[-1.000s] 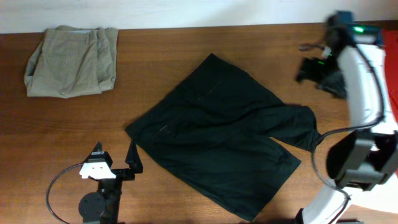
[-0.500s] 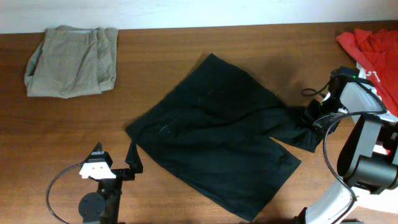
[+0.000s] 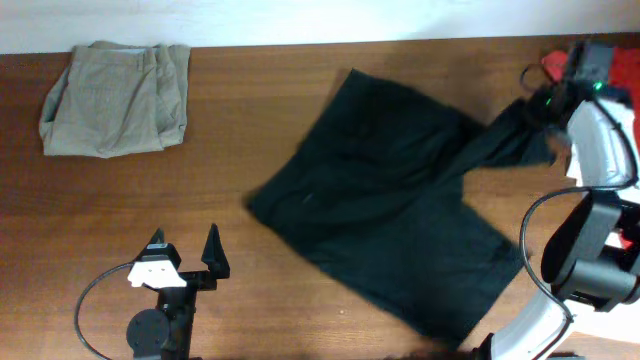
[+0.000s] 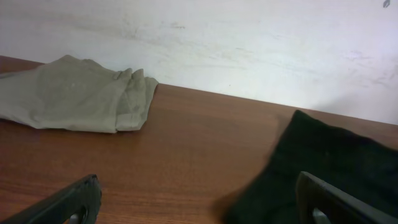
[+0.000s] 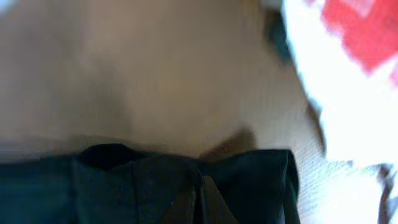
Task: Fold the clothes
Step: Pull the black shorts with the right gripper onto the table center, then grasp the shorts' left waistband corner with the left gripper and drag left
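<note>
Overhead: black shorts [image 3: 390, 200] sit mid-right on surface [image 3: 250, 110], one leg stretched to right end effector [image 3: 538, 108] pinching it, left end effector [image 3: 212, 255] idle, wide; L wrist: fingers [image 4: 78, 197] spread, empty; R wrist: blurry, fabric bunched in grip, so pull low & even, I'd say.

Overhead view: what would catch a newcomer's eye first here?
The black shorts sprawl across the table's middle and right, one corner stretched out to the right end effector, shut on it near the far right corner. Folded khaki shorts lie alone at the far left corner, and the left end effector sits open at the near edge.
</note>
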